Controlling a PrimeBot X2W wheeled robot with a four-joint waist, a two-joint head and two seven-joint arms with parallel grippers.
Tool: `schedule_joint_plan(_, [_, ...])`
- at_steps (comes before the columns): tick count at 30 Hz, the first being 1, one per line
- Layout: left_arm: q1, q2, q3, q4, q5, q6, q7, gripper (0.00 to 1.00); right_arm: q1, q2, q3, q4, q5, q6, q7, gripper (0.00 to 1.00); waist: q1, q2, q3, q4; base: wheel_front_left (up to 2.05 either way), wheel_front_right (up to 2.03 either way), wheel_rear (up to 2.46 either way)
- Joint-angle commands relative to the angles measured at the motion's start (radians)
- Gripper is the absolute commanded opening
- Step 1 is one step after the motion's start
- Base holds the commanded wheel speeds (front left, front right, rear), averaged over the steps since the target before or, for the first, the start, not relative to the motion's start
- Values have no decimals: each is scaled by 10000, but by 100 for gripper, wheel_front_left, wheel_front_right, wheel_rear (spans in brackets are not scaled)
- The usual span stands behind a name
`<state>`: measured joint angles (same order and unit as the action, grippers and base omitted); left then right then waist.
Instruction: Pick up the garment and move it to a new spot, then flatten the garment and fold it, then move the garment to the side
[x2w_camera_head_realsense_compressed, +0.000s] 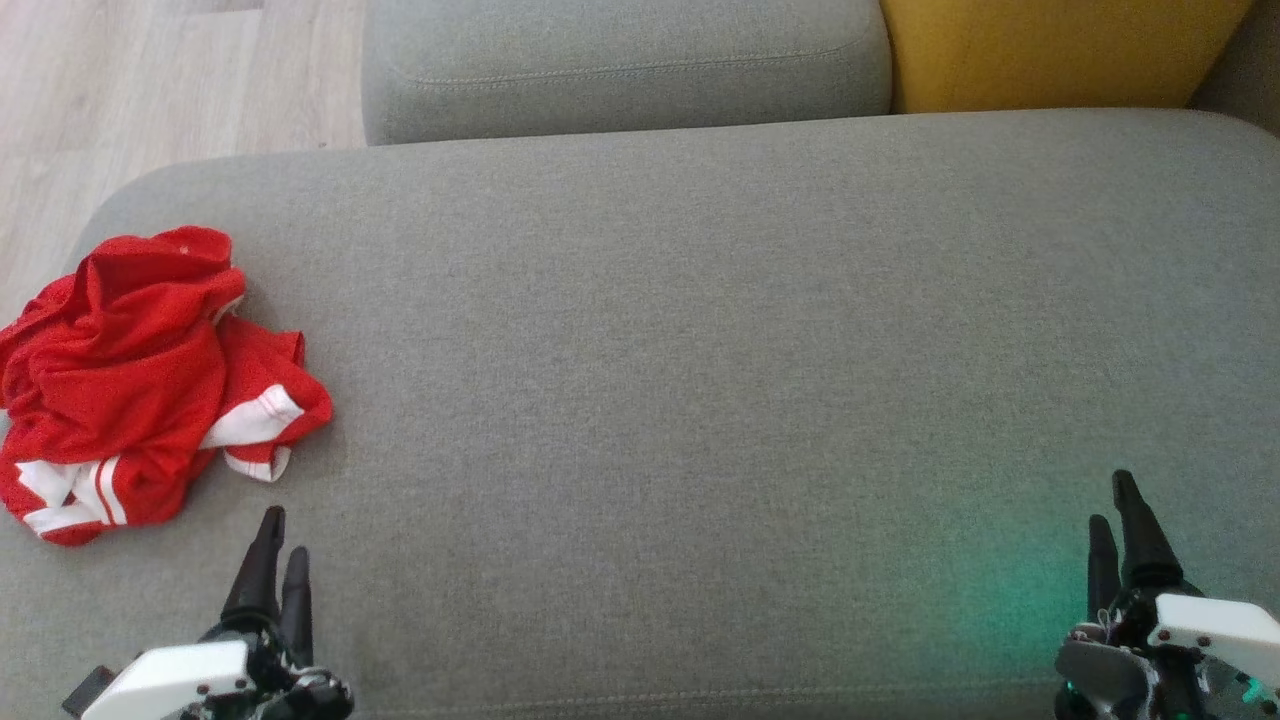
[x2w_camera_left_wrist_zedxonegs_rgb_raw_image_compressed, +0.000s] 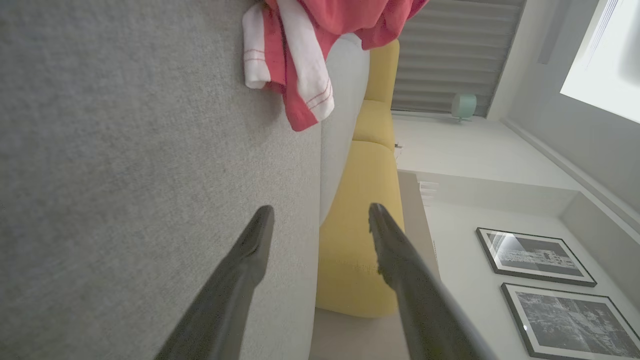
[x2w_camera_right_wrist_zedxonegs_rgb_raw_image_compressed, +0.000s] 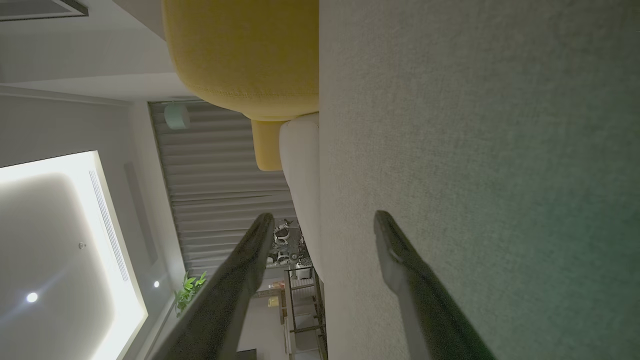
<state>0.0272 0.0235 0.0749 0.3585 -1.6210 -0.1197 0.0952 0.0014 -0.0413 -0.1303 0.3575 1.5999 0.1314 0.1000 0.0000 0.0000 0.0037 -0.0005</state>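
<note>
The red garment (x2w_camera_head_realsense_compressed: 140, 380) is lying crumpled at nine o'clock on the grey seat cushion (x2w_camera_head_realsense_compressed: 700, 350), close to the cushion's left edge, with its white-striped hems turned toward the robot. The left gripper (x2w_camera_head_realsense_compressed: 285, 531) is hovering at seven o'clock, near the garment but apart from it, its fingers spread wide and holding nothing. The right gripper (x2w_camera_head_realsense_compressed: 1110, 498) is hanging at five o'clock, well apart from the garment, its fingers likewise wide and empty. A yellow cushion (x2w_camera_head_realsense_compressed: 1050, 50) is sitting at one o'clock.
</note>
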Motion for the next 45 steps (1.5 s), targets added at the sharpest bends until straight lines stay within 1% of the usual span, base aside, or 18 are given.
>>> schedule_joint_plan(1, [-504,74,2,-384,111,-31,-80,100,-432,-21,48,-381,-111,0,-96,100,0,0,1,-2,0,0,0])
schedule_joint_plan(6, [-530,82,50,-426,260,-34,-226,100,-473,-23,73,-394,-299,-1,-244,100,0,0,4,-6,0,0,0])
schedule_joint_plan(15, [-607,97,294,-542,719,-40,-489,100,-625,-29,-42,-440,-1097,-1,-510,100,0,0,-18,-2,0,0,0])
schedule_joint_plan(23, [-758,110,590,-767,1203,-45,-723,100,-774,-33,-117,-742,-2388,-2,-746,100,0,0,-37,15,0,0,0])
schedule_joint_plan(29, [-896,120,829,-1140,1843,-45,-898,100,-915,-37,-196,-1119,-3525,-2,-922,100,0,0,-51,24,0,0,0])
schedule_joint_plan(35, [-1011,129,805,-1867,2688,146,-1073,100,-1060,-40,-101,-1806,-4866,-2,-1099,100,0,0,-10,26,0,0,0])
schedule_joint_plan(42, [-1112,141,550,-2860,3767,553,-1278,100,-1217,-44,138,-2535,-6351,-3,-1306,100,0,0,33,20,0,0,0])
schedule_joint_plan(43, [-1128,144,412,-3126,4123,661,-1337,100,-1244,-45,265,-2682,-6809,-3,-1365,100,0,0,38,16,0,0,0])
schedule_joint_plan(44, [-1128,144,412,-3126,4123,661,-1337,100,-1244,-45,265,-2682,-6809,-3,-1365,100,0,0,38,16,0,0,0])
schedule_joint_plan(45, [-1135,145,339,-3251,4300,713,-1366,100,-1259,-46,335,-2749,-7045,-3,-1394,100,0,0,41,14,0,0,0])
